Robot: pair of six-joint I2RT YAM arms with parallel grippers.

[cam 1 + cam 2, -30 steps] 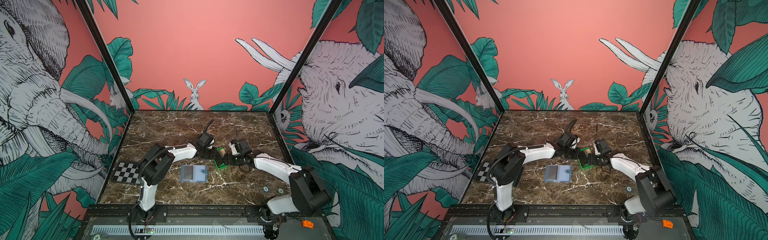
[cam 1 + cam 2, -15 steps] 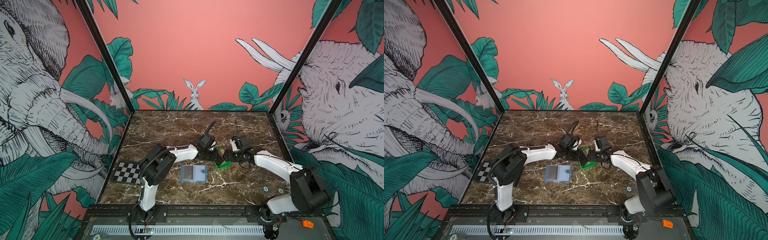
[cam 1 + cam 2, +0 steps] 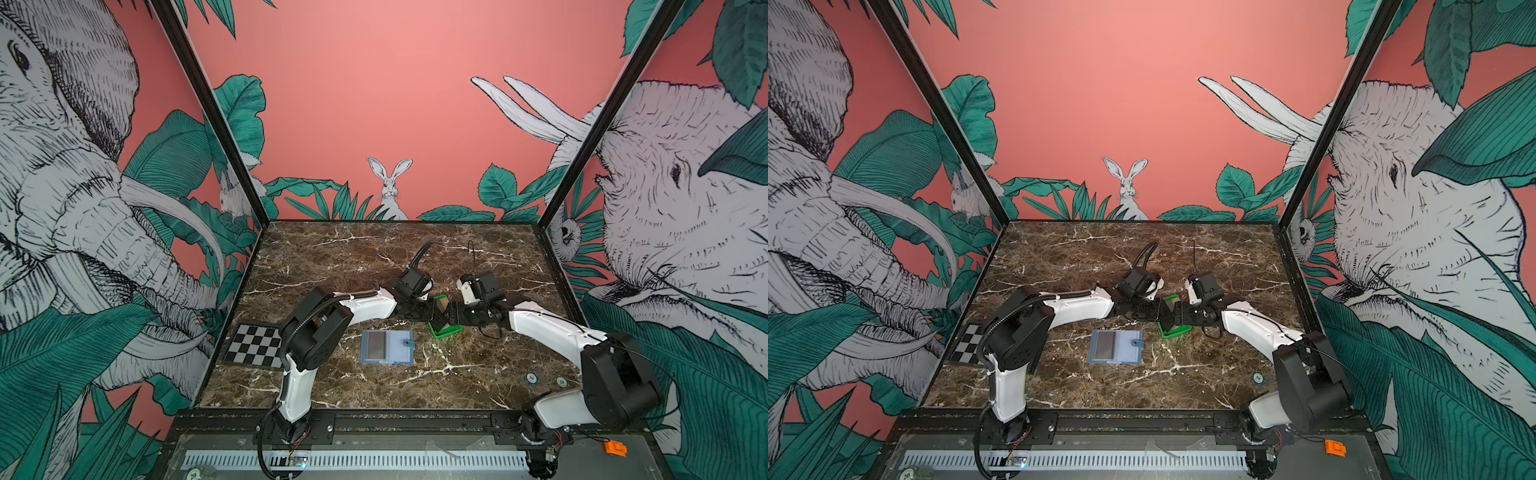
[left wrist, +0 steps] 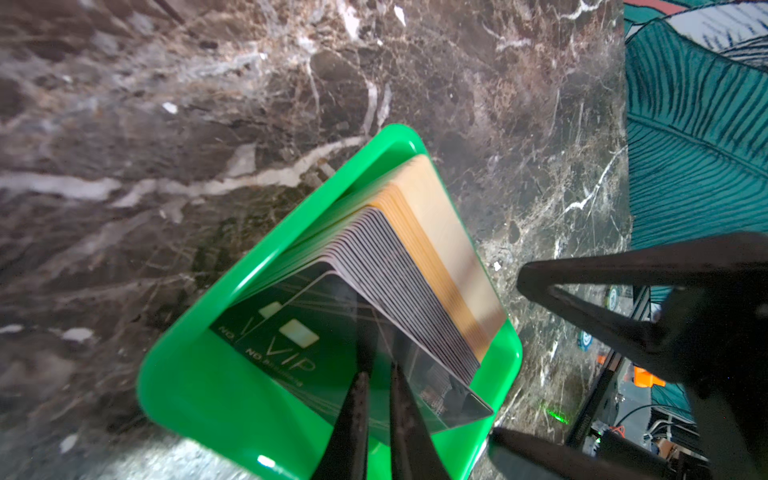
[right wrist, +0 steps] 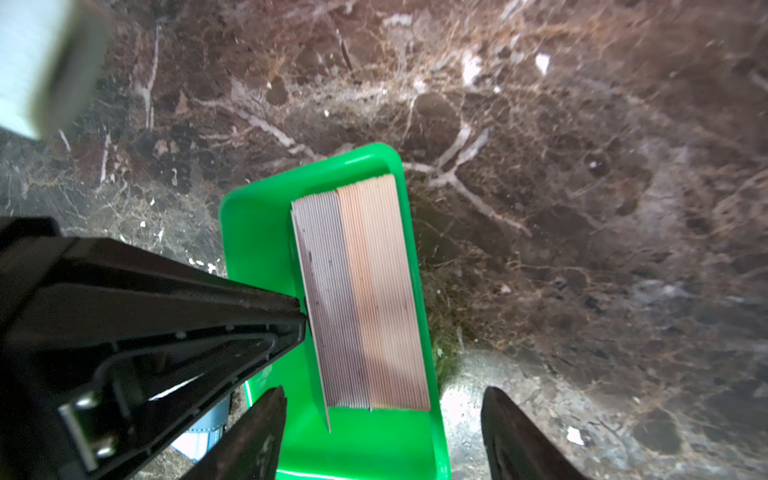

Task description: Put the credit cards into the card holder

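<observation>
One black VIP card [image 4: 291, 340], thin, stiff, likely slick: left gripper [image 4: 378, 374] has its fingertips at the card's face inside green tray [image 4: 199, 395]; right gripper [image 5: 380, 436] gapes wide over tray.

The left gripper [image 4: 376, 374] and right gripper [image 5: 384, 392] meet over the small green plastic tray [image 3: 446, 331], blocking its upright credit cards [image 5: 365, 291] from both sides, while bare brown marble worktop [image 3: 374, 257] lies free around the slate-blue folding card holder [image 3: 386, 347].

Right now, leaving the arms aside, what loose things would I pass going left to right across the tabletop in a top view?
checkerboard plate → card holder → green tray → two small round markers near the right arm's base
</observation>
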